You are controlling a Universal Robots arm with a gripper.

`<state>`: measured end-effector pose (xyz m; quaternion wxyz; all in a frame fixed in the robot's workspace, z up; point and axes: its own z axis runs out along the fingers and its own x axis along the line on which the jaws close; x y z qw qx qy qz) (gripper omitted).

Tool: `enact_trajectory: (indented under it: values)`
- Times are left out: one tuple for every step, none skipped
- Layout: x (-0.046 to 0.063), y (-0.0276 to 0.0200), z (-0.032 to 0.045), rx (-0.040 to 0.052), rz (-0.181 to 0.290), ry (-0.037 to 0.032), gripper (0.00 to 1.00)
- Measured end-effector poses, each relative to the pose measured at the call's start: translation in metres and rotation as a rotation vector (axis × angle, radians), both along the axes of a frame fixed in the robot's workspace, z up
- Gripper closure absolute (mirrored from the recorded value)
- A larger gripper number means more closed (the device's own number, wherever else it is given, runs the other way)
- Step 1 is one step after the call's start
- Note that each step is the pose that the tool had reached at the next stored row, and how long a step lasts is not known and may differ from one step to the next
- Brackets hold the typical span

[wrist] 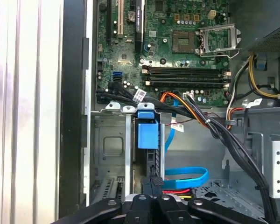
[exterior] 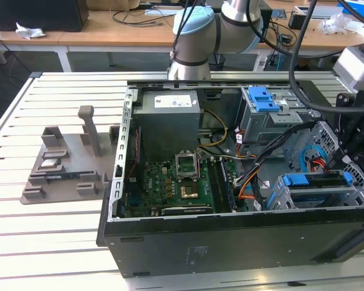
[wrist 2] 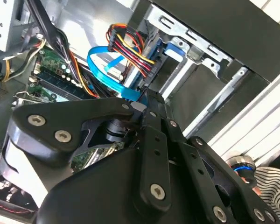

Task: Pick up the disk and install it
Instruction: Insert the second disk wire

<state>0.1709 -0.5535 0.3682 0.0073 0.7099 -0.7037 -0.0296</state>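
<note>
The disk (exterior: 315, 182) stands on edge in the drive cage (exterior: 358, 195) at the open computer case's corner, on the exterior view's right, with its blue bracket showing at both ends. In the first wrist view the disk (wrist: 146, 133) runs lengthwise down the cage slot, blue tab at the far end. My black gripper (wrist: 151, 179) is shut, its fingertips together at the disk's near end; I cannot tell whether they touch it. In the second wrist view the gripper (wrist 2: 147, 100) points at the cage holding the disk (wrist 2: 175, 46). In the exterior view the gripper (exterior: 350, 163) hangs just over the cage's outer end.
A bundle of black, orange and red cables (wrist: 224, 135) and a blue flat cable (wrist: 186, 175) lie beside the cage. The case also holds a motherboard (exterior: 170, 188), a grey power-supply box (exterior: 168, 121) and an upper bay with a blue latch (exterior: 264, 97). A grey fixture (exterior: 67, 163) stands on the slatted table.
</note>
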Motion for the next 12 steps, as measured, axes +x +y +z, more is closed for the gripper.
enact_trajectory:
  values:
    - [0.0,-0.0014,-0.0005,-0.0001,0.0,0.0,0.9]
    - [0.0,-0.0033,-0.0015,0.0,0.0,0.0,0.9]
    - [0.0,-0.005,-0.0032,0.0001,0.0,0.0001,0.9]
    - [-0.001,-0.0054,-0.0047,0.0002,0.0,0.0,0.9]
    - [-0.001,-0.0055,-0.0075,0.0,0.0,0.0001,0.9]
    - [-0.001,-0.0055,-0.0091,0.0,0.0,0.0,0.9]
    - [-0.001,-0.0056,-0.0106,0.0,0.0,0.0001,0.9]
    - [-0.001,-0.0055,-0.0123,0.0,0.0,0.0,0.9]
    - [-0.001,-0.0055,-0.0133,-0.0002,0.0,0.0,0.9]
    - [-0.001,-0.0055,-0.0152,-0.0001,0.0,0.0001,0.9]
    - [-0.001,-0.0055,-0.0159,-0.0001,0.0,0.0,0.9]
    - [-0.001,-0.0055,-0.0169,-0.0001,0.0,0.0,0.9]
